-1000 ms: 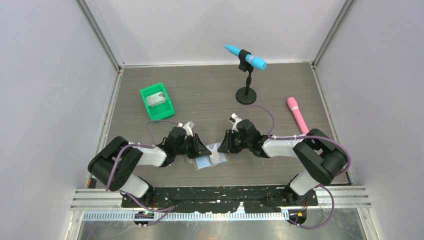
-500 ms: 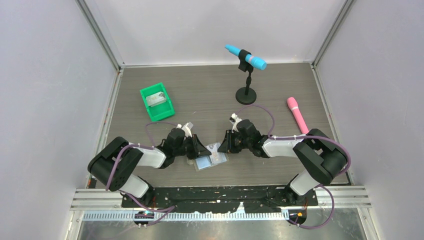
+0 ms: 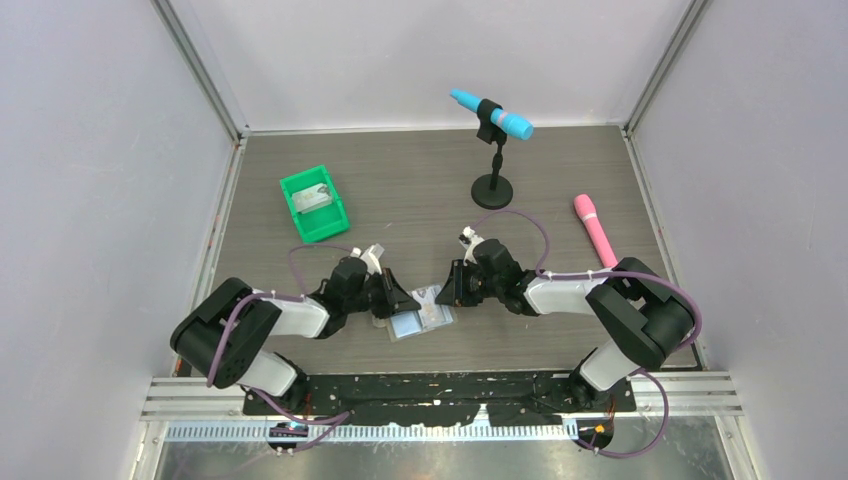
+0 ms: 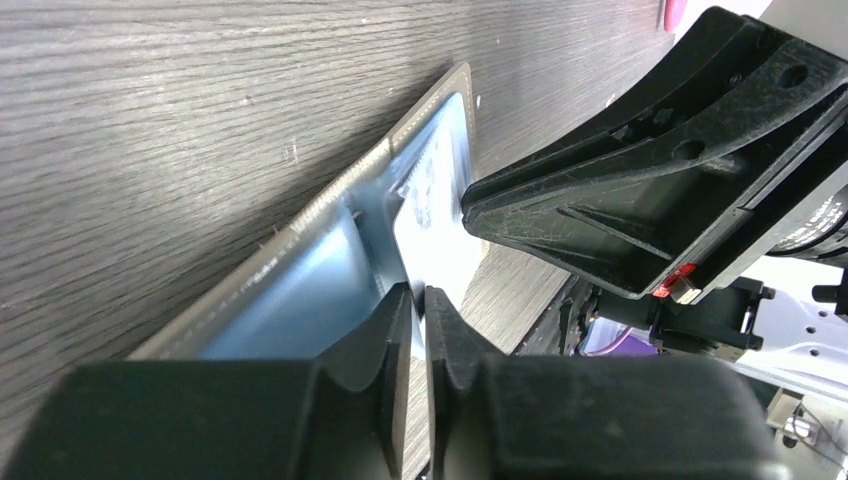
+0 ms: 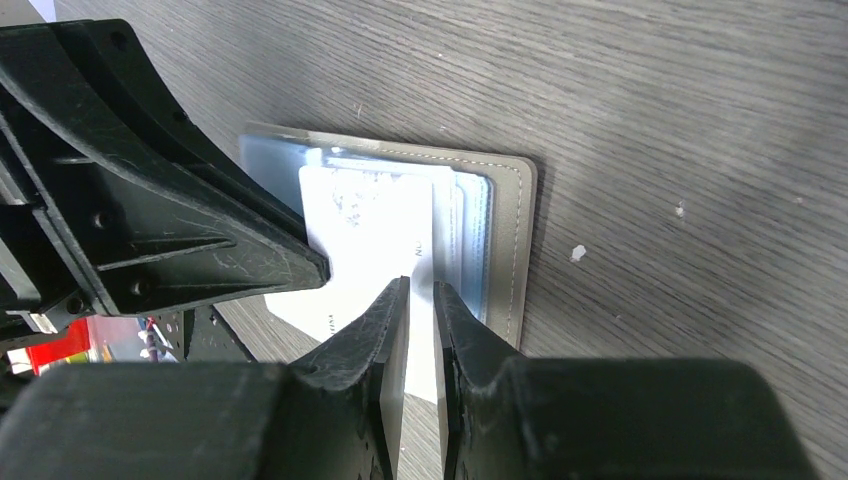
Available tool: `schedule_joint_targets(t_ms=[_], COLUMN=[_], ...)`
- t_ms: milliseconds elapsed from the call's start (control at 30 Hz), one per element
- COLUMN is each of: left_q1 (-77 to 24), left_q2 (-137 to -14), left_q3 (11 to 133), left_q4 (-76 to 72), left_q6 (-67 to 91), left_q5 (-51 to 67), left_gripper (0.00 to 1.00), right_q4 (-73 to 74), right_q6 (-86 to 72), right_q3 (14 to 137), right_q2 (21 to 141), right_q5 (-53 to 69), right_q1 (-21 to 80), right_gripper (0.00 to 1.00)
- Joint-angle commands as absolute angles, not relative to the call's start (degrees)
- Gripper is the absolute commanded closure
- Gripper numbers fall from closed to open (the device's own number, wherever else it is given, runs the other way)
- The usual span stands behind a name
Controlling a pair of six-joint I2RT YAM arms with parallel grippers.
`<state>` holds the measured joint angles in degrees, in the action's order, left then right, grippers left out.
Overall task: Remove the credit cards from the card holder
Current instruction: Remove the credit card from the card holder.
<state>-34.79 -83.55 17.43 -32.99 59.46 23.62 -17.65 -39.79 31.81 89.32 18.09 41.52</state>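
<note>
With a credit card (image 5: 370, 222) pinched in the narrowly closed right gripper (image 5: 420, 288) and partly out of the card holder (image 5: 515, 240) just ahead, the holder could be dragged along if little is clamped by the left gripper (image 4: 418, 296), closed to a sliver at its pocket edge.

Your left gripper (image 3: 408, 302), pinched on the white card's edge (image 3: 405, 326), and right gripper (image 3: 447, 295), clamped on a credit card (image 5: 365, 230), stand nearly tip to tip — nothing passes between them. Beyond the left gripper stands the green bin (image 3: 313, 203); beyond the right, the microphone stand (image 3: 492, 190), with the pink microphone (image 3: 595, 230) off its outer side. Between bin and stand the table (image 3: 400, 165) lies open.
</note>
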Motion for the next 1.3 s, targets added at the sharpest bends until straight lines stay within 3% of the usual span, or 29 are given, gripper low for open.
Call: schedule_joint_targets(t_ms=[0, 67, 400, 767, 1033, 1267], left_q1=[-34.25, -34.27, -32.88, -31.66, -31.46, -31.46], left_q2=[-81.67, -81.91, -80.00, -71.89, -61.39, -53.57], left_q3=[17.73, 17.56, 16.16, 18.78, 23.10, 26.33], left_q4=[-32.94, -33.62, -31.64, -15.48, 3.95, 9.79], left_q6=[57.51, 57.60, 57.39, 54.27, 47.29, 42.64], left_q5=[24.04, 24.13, 23.86, 23.16, 20.27, 28.46], left_gripper=[0.90, 1.00, 1.00, 1.00, 1.00, 1.00], right_q4=[-14.70, -14.68, -14.22, -12.20, -6.37, -0.79], right_q6=[-38.50, -38.50, -38.22, -35.67, -22.30, -13.50], right_q3=[31.65, 31.78, 31.90, 33.40, 37.42, 44.46], right_q2=[90.13, 90.17, 89.22, 86.69, 76.75, 72.96], right_q5=[15.64, 15.72, 15.65, 16.75, 23.37, 34.47], right_q1=[41.64, 41.66, 41.22, 40.41, 39.77, 39.28], right_gripper=[0.77, 0.77, 0.77, 0.76, 0.68, 0.58])
